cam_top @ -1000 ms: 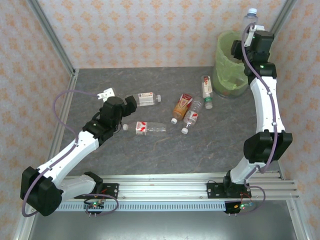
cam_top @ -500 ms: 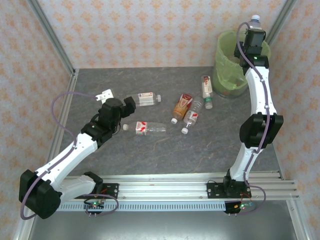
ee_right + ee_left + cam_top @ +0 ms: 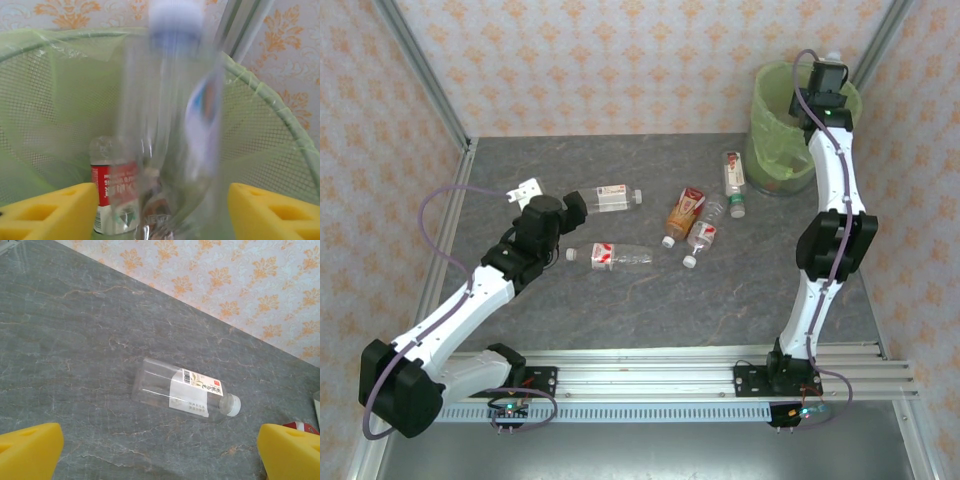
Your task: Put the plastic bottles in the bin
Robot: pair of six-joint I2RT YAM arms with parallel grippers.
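Note:
My right gripper point(image 3: 162, 200) hangs open over the bin point(image 3: 45, 100), a green-lined mesh basket at the back right point(image 3: 775, 150). A clear bottle point(image 3: 175, 115) with a pale cap is blurred between the spread yellow fingers point(image 3: 60, 210), touching neither. A red-labelled bottle point(image 3: 107, 190) stands inside the bin. My left gripper point(image 3: 160, 445) is open above the table, just short of a clear bottle point(image 3: 185, 395) with a white label and cap, also seen from above point(image 3: 610, 197). Several more bottles lie mid-table: one clear point(image 3: 615, 256), one orange point(image 3: 685, 212), two others point(image 3: 705, 232) point(image 3: 733, 180).
A small white camera mount sits on the left arm's wrist. Metal frame posts point(image 3: 420, 70) and patterned walls close in the grey table point(image 3: 620, 300) on three sides. The bin stands in the far right corner against a post.
The right arm has swung further over the bin and its jaws have opened; the bottle it held has sunk lower and is blurred. The left arm has barely moved.

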